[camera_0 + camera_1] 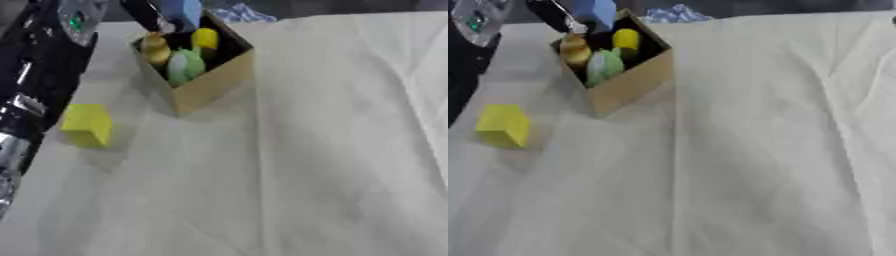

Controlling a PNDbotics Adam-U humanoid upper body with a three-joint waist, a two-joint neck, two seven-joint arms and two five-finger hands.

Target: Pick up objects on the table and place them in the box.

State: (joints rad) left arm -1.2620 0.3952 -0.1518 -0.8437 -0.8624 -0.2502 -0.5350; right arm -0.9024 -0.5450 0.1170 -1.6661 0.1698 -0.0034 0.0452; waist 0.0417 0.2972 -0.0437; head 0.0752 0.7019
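A cardboard box (214, 82) stands at the upper left of the table and holds a yellow piece (205, 38), a pale green piece (185, 65) and an orange-yellow piece (157, 48). Over its far corner my left hand (147, 12) has its dark fingers curled on a blue object (185, 11), which hangs at the box's rim. A yellow cube (87, 125) lies on the cloth to the left of the box, apart from it. My right hand shows in neither view.
My left arm (35, 75), black with silver joints, runs along the left edge beside the yellow cube. A white creased cloth (332, 150) covers the table. A blue-and-white bundle (242, 15) lies at the far edge behind the box.
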